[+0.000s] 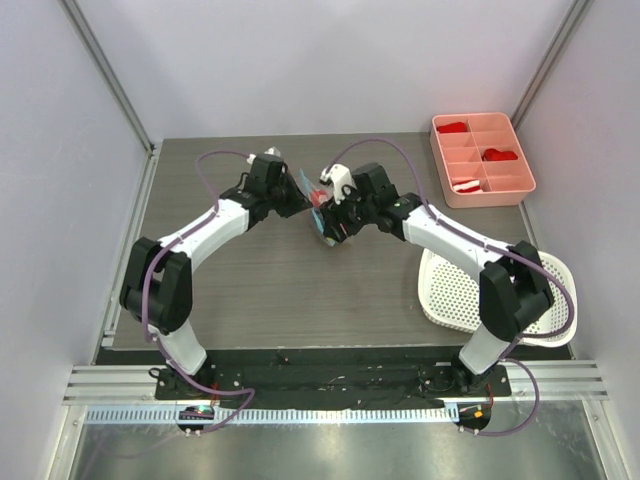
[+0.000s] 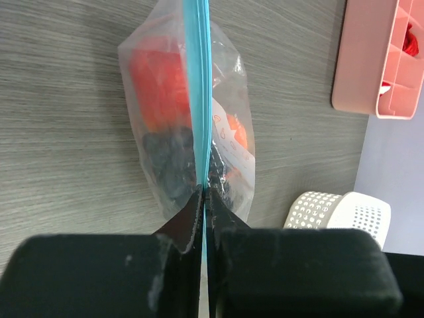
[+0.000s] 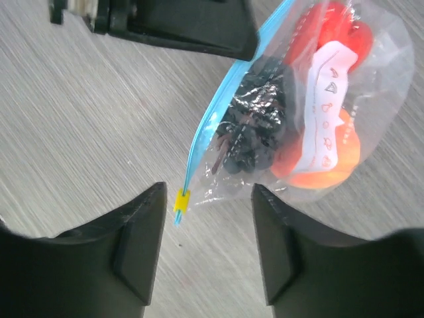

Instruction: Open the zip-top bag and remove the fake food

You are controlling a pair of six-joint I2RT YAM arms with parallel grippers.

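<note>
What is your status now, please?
Left gripper shut on zip strip of the zip-top bag. Right gripper open at its yellow slider. Fake food inside. Nothing blocking.

Both arms share one build: the left arm and the right arm have smooth white shells along the links and chunky black housings at the joints. A thin mauve cable runs along each arm, looping free of the shell in places, down to the black bases. A small white block sits by the right wrist. The left gripper has matte black fingers tapering to wedge tips, faintly scuffed with pale marks. The right gripper has broad black fingers with curved inner edges.
</note>
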